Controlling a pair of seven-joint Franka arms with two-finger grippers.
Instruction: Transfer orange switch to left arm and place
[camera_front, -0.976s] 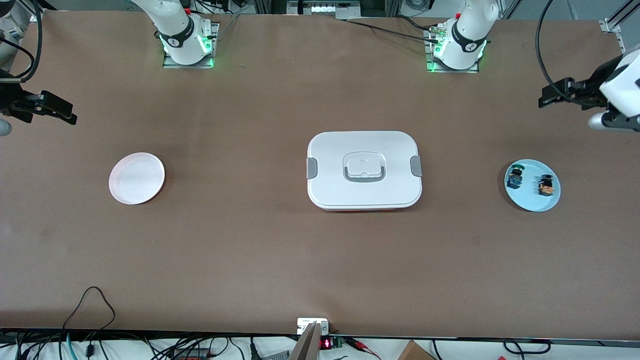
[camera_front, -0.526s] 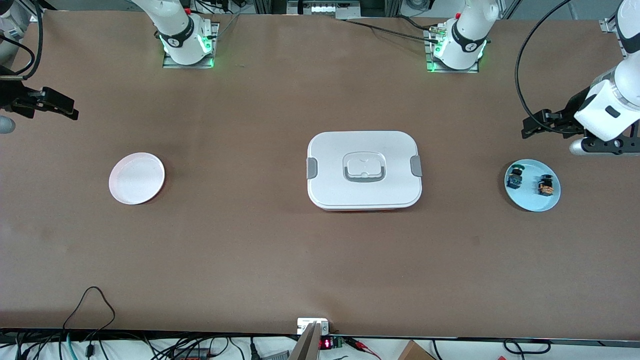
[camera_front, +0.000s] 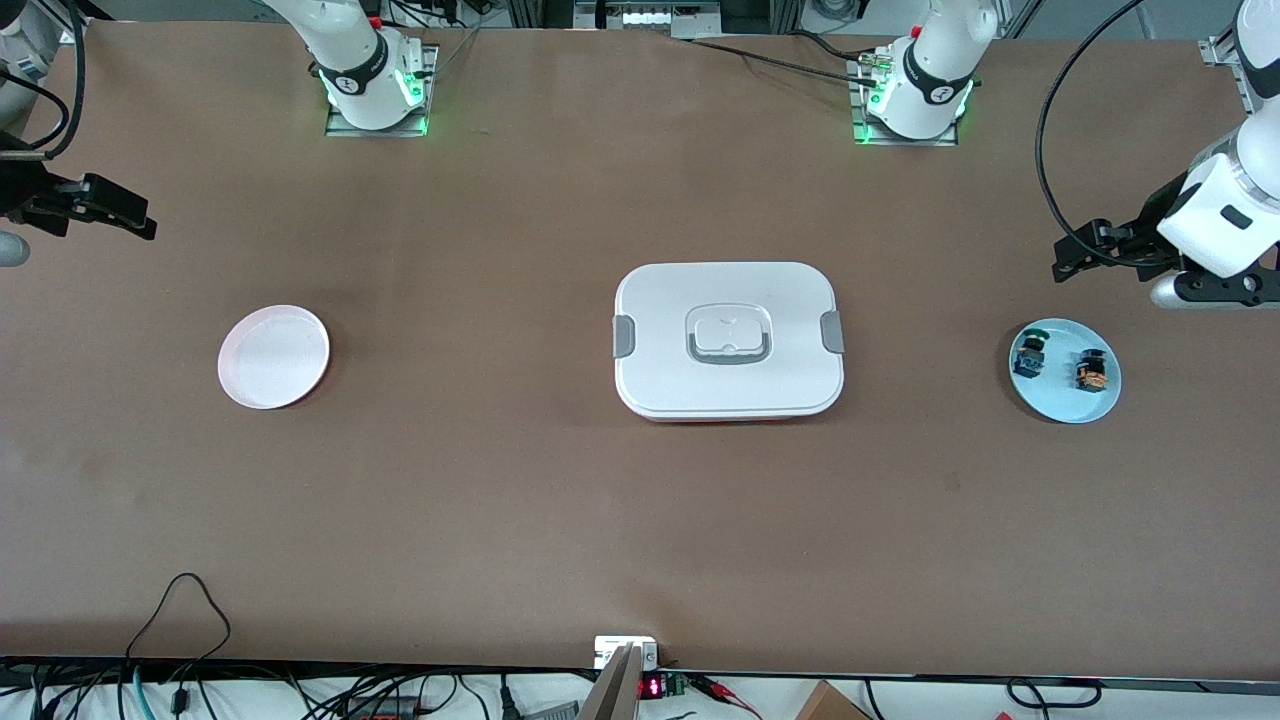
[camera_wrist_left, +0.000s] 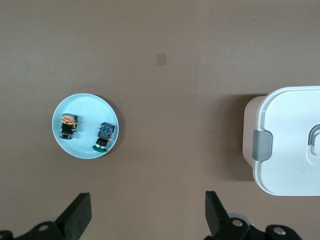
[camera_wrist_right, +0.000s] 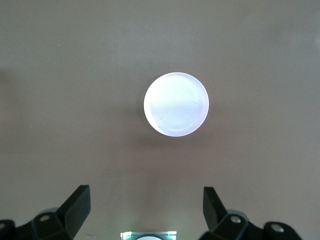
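The orange switch (camera_front: 1092, 372) lies on the blue plate (camera_front: 1065, 405) beside a green switch (camera_front: 1028, 356), at the left arm's end of the worktop. The left claw (camera_front: 1075, 262) hangs spread above, near the plate; the right claw (camera_front: 135, 222) waits spread near the pink plate (camera_front: 273, 357).

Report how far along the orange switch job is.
The orange switch lies on the blue plate beside a green one, at the left arm's end. The pink plate holds nothing. Both the left gripper and the right gripper are open, off the plates. This fits either placed or awaiting pickup.
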